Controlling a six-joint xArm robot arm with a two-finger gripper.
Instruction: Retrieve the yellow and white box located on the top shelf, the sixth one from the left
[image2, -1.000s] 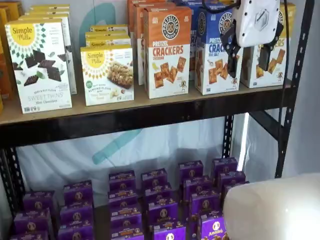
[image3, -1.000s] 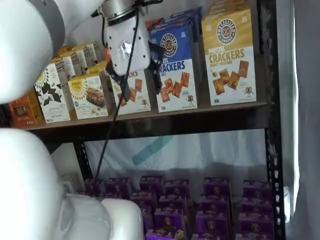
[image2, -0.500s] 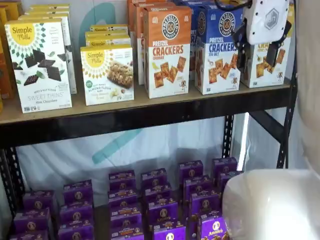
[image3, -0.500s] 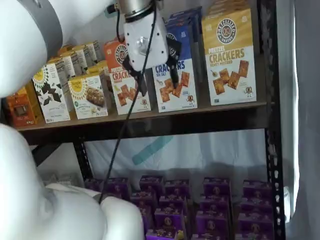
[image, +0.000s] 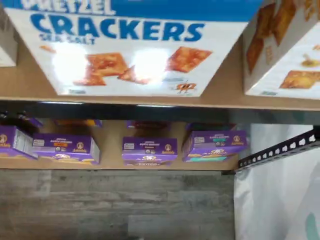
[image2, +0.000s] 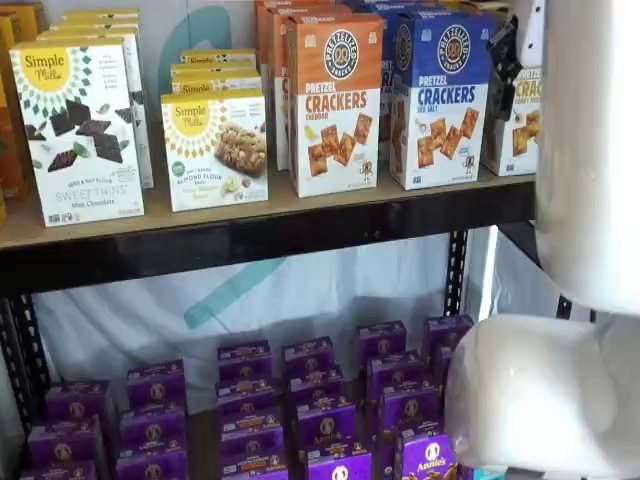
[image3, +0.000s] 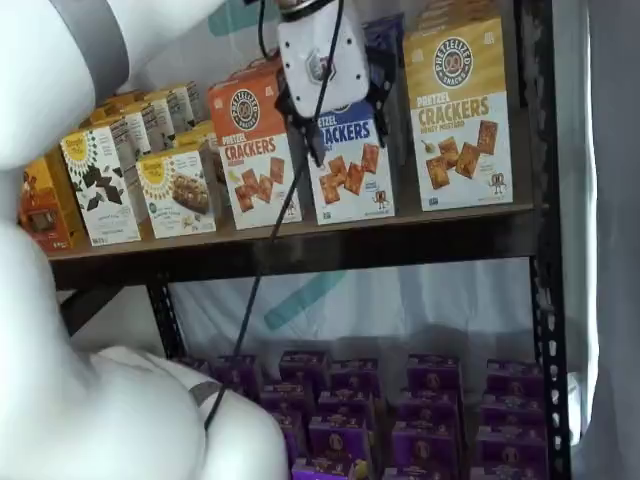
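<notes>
The yellow and white box (image3: 459, 112) stands upright at the right end of the top shelf (image3: 300, 245), in the upper right of a shelf view, its yellow top carrying a round dark logo and its white lower part showing brown square crackers. In a shelf view its face is mostly hidden by the white arm, with only a sliver (image2: 521, 120) showing at the upper right edge. The gripper (image3: 345, 118) hangs in the upper middle of a shelf view, its white body in front of the blue-topped Pretzel Crackers box (image3: 350, 165), so the target box lies just to the right of it, beside but not between the fingers. Its two black fingers (image3: 303, 135) stand apart with the blue box's front showing in the gap, so the jaws are spread wide and hold nothing. In a shelf view only a dark finger (image2: 503, 68) shows at the upper right, against the right edge of the blue box. The orange-topped Pretzel Crackers box (image3: 255, 150) sits just left of the gripper. In the wrist view the blue box's sea salt face (image: 132, 47) fills the upper left and middle of the frame, and a corner of the target box (image: 287, 47) appears beside it, both resting on the brown board, with purple boxes (image: 150, 150) on the lower level beyond.
</notes>
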